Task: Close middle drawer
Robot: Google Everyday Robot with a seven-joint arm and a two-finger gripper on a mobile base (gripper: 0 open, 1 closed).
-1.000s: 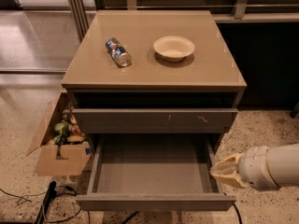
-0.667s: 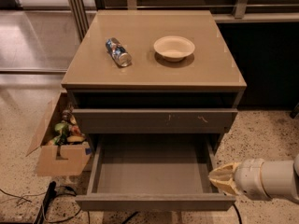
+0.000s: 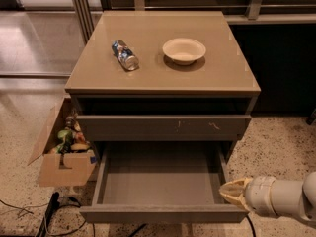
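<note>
The middle drawer is pulled far out of the cabinet. It is wide, shallow and grey-brown, its inside is empty, and its plain front faces me at the bottom of the view. My gripper comes in from the lower right on a white arm. Its tan fingertips are pressed together and hold nothing. They sit at the drawer's right side wall, just behind the right end of the front panel. Above it, the drawer front with whitish scuff marks stands slightly out from the cabinet.
On the cabinet top lie a crushed can and a pale bowl. An open cardboard box with items stands on the floor at the left, with cables in front of it.
My gripper has moved down along the drawer's right side toward its front corner. The drawer has not visibly moved.
</note>
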